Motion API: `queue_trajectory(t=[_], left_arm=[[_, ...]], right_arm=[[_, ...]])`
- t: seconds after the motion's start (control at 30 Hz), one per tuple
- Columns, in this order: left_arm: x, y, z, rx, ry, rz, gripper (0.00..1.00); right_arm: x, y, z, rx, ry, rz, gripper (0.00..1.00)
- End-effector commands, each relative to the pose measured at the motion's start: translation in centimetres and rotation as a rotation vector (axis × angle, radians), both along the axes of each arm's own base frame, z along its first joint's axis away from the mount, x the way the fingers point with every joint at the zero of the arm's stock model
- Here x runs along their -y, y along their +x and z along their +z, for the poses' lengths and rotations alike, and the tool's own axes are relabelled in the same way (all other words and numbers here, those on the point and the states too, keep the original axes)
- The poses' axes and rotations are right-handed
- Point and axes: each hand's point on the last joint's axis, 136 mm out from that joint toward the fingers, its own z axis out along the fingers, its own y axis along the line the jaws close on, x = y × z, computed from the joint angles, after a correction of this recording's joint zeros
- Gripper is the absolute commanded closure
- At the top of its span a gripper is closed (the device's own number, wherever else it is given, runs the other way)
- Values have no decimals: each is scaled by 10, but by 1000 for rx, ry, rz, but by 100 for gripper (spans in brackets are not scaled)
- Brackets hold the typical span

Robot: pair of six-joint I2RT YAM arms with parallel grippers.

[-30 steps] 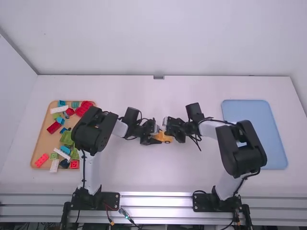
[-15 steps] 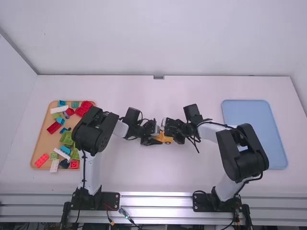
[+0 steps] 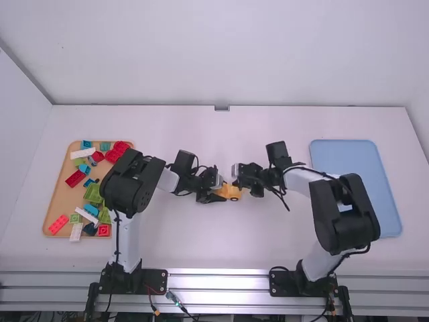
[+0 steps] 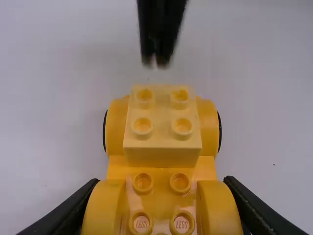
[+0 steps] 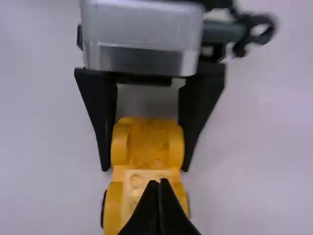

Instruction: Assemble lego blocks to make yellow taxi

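The right gripper [image 5: 159, 186] has backed off a bit, tips together, empty; the left gripper [image 5: 145, 164] hugs the yellow plastic car [image 4: 161, 170] mid-table [image 3: 221, 245]; the pale yellow square block [image 4: 163, 154] on it looks ready for another block.

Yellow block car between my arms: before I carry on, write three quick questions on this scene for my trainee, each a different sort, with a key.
1. True or false: the right gripper, not the left gripper, grips the toy car of yellow plastic blocks.
2. Which holds the loose coloured blocks?
A) the flat tan tray
B) the flat light-blue tray
C) both trays
3. Fill in: the pale-yellow plastic brick on the car shows ____ studs on top.

Key: 1. False; 2. A; 3. four
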Motion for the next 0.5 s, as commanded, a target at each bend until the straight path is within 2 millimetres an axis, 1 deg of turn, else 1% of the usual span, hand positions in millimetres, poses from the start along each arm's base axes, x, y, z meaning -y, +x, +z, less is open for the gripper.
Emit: queue_trajectory(t=[0.0,0.03,0.07,0.1,0.2,0.23,0.27,0.3,0.4,0.43,0.47], left_arm=[[-5,-3,-12,-46,33,27,74],[-5,-3,-12,-46,32,26,73],[-5,-3,-12,-46,32,26,73],[-5,-3,-12,-45,33,26,73],[-5,-3,-12,-45,32,26,72],[-5,-3,-12,-46,32,26,68],[-5,-3,-12,-45,32,26,61],[-5,-3,-12,-45,32,26,51],[-5,-3,-12,-46,32,26,33],[-5,-3,-12,-47,32,27,20],[-4,-2,-11,-62,30,39,1]], right_arm=[[2,5,35,70,141,42,80],[9,8,35,47,144,9,42],[10,9,35,43,143,5,37],[16,14,34,12,140,-39,1],[25,19,34,-35,145,-98,1],[26,20,33,-34,145,-103,1],[27,21,33,-33,144,-106,1],[28,21,34,-33,145,-109,1],[30,24,34,-23,146,-115,1],[30,24,34,-20,147,-114,1],[30,26,35,-10,148,-114,1]])
